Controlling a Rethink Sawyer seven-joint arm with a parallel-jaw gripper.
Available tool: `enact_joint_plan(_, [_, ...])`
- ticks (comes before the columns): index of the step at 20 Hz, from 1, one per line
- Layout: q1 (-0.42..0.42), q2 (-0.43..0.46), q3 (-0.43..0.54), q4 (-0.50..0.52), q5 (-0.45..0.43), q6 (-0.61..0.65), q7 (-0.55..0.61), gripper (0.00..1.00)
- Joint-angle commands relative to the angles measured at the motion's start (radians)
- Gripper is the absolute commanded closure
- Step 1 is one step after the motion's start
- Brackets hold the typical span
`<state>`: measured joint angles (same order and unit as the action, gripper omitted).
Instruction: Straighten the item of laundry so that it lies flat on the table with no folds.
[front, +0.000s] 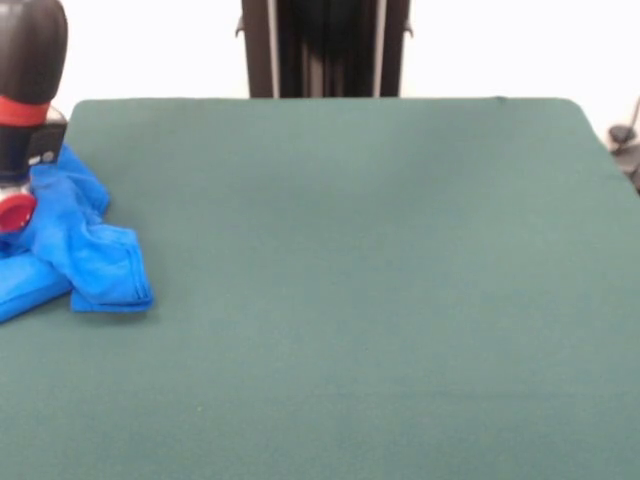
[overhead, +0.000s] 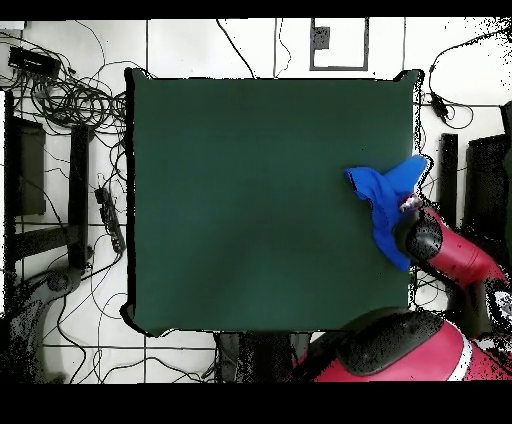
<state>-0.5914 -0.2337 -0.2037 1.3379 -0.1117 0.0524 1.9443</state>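
Dark green felt table (front: 350, 300) fills most of the front view, white wall behind it, dark pedestal column (front: 325, 48) at top centre. Table surface bare apart from the laundry.

Far left of the front view: the red and black arm (front: 28, 70) comes down over the table's left edge. Gripper (front: 14, 210) sits low on the crumpled cloth, a red rounded part showing at its bottom. Fingers hidden by the arm body and the fabric, so cannot tell if it is released or clenched, or whether it has hold of the shirt.

Blue T-shirt (front: 85, 250) bunched up at the left edge, about mid-depth of the table, partly cut off by the frame. Not flat: several folds, one lobe folded over toward the right and near side with a stitched hem along its lower edge, another flatter piece running off frame lower left. Cloth touches the gripper.

Overhead view: table (overhead: 250, 200) on a white tiled floor (overhead: 250, 48), cables (overhead: 70, 95) tangled to the left. Shirt (overhead: 385, 195) at the table's right edge, crumpled, part of it hanging past the edge. Arm (overhead: 450, 255) reaches in from lower right, gripper (overhead: 410, 205) on the shirt. Rest of table uncovered.
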Motion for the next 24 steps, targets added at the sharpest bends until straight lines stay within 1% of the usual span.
enact_joint_plan(1, [0.12, -0.026, 0.092, 0.25, 0.08, 0.192, 0.206, 0.0])
enact_joint_plan(4, [0.125, -0.048, 0.09, 0.276, 0.101, 0.231, 0.196, 0.0])
enact_joint_plan(7, [0.101, -0.055, 0.123, 0.3, 0.121, 0.257, 0.182, 0.0])
enact_joint_plan(15, [0.023, 0.001, 0.221, 0.301, 0.136, 0.234, 0.129, 0.0])
enact_joint_plan(17, [0.0, 0.019, 0.247, 0.299, 0.135, 0.232, 0.114, 0.0])
enact_joint_plan(21, [-0.031, 0.09, 0.275, 0.25, 0.108, 0.207, 0.073, 0.0])
enact_joint_plan(24, [-0.114, 0.149, 0.364, 0.246, 0.082, 0.17, 0.028, 0.0])
